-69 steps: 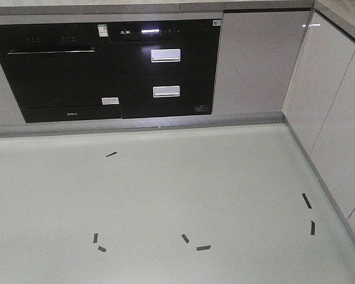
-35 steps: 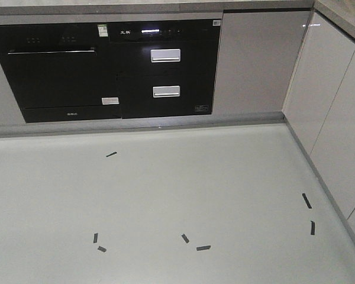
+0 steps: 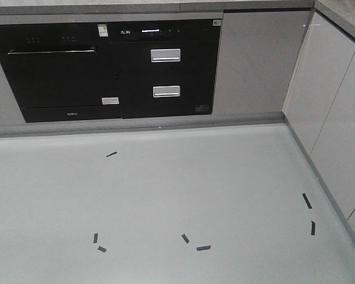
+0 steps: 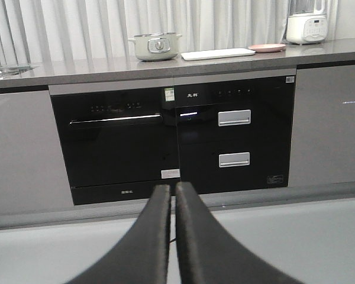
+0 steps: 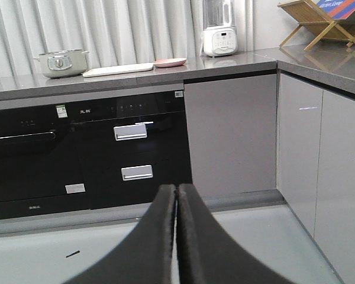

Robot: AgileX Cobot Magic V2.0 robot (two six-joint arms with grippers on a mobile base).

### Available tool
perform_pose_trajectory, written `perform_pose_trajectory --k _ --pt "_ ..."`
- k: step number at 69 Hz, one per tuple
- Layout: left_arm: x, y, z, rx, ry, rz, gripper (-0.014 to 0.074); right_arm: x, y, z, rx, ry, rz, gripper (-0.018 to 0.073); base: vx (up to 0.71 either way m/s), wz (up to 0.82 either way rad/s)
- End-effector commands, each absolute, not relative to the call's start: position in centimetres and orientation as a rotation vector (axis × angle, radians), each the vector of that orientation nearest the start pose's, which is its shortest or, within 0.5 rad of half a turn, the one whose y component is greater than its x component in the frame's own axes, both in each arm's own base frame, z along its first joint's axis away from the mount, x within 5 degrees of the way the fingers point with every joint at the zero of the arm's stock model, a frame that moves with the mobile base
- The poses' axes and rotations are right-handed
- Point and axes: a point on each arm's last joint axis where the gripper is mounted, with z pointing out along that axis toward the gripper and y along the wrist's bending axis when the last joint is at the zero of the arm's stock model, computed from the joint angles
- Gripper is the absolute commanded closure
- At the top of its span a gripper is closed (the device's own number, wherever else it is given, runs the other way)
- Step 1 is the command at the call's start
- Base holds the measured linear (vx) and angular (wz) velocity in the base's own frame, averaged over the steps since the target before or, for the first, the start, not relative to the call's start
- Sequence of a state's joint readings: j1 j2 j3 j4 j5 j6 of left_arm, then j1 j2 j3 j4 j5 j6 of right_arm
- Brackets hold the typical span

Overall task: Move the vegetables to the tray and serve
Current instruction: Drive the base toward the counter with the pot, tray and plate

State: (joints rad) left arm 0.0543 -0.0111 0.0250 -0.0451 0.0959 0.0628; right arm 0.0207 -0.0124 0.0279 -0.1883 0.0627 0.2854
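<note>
Grey floor (image 3: 225, 189), black built-in ovens (image 3: 106, 71)

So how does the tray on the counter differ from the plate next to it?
The tray is cream, rectangular and wider; the plate is pink, round and smaller. The tray lies nearer the pot, the plate nearer the blender. Both lie flat on the grey counter, side by side.
</note>
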Motion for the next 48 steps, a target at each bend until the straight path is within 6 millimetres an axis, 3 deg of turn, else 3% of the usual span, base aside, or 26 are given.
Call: perform_pose_trajectory --k 1,48 --pt "5.63 0.29 19.68 -0.035 1.524 0.045 0.0602 5.67 0.12 20.06 0.05 1.496 0.086 0.0562 0.01 0.0" --pt "5.63 0.29 19.68 -0.035 1.524 0.045 0.0602 5.67 0.12 20.06 0.05 1.496 0.086 0.0562 0.04 0.01"
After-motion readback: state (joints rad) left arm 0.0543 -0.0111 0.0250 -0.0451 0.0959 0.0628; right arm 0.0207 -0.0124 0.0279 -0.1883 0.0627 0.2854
